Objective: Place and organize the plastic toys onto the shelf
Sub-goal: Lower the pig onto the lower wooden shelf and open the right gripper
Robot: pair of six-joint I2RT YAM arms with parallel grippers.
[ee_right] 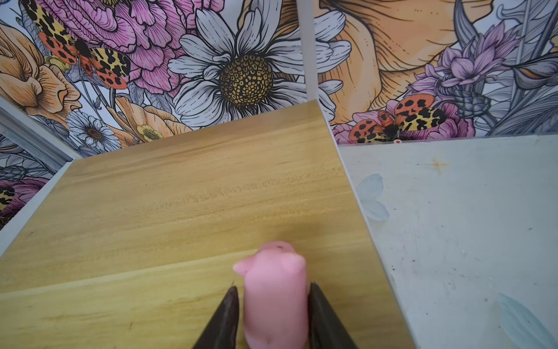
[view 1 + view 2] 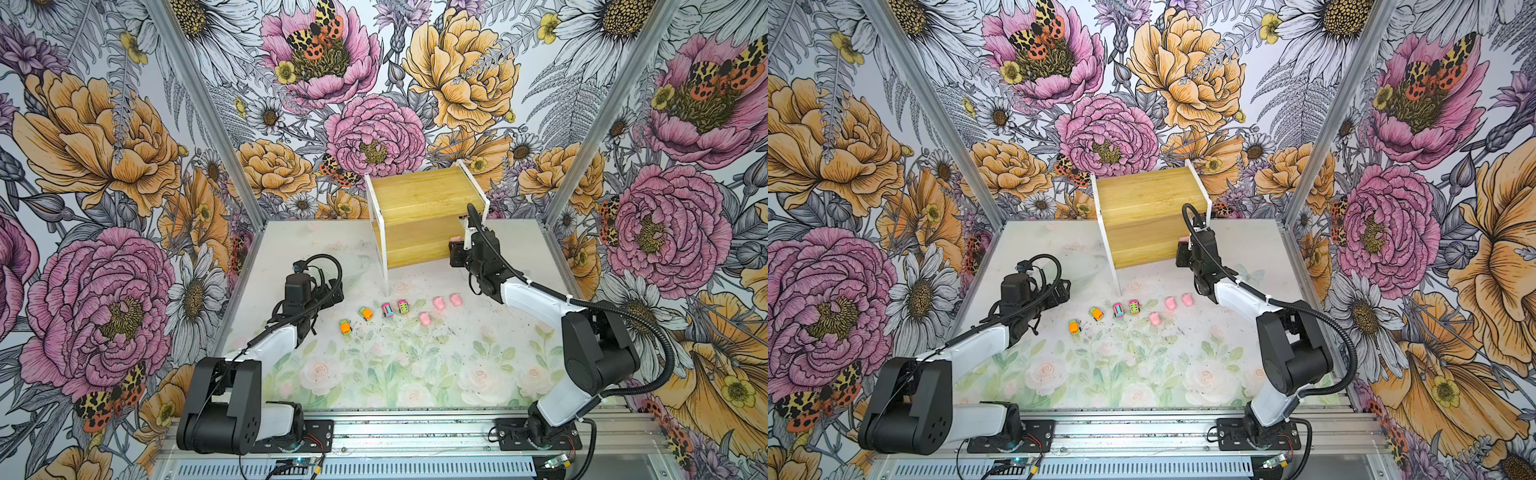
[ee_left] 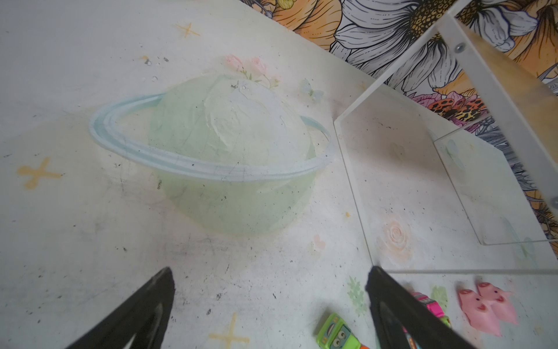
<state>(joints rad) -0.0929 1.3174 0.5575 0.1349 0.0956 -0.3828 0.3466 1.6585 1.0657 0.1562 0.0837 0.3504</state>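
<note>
Your right gripper [image 1: 273, 286] has its jaws slightly apart around a pink pig [image 1: 273, 305], which sits on the lower board of the shelf [image 1: 120, 314]. Your left gripper [image 3: 270, 269] stands wide apart, empty, above the table [image 3: 90, 241].

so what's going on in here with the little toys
The robot is putting small toys on a wooden shelf. The right gripper is at the shelf's lower board with a pink pig between its jaws. The pig looks set down, with a sliver of gap on one side. The left gripper, jaws wide open and empty, hangs over the table near the other toys. Four cars and three more pigs lie in a row there, not yet shelved.
</note>
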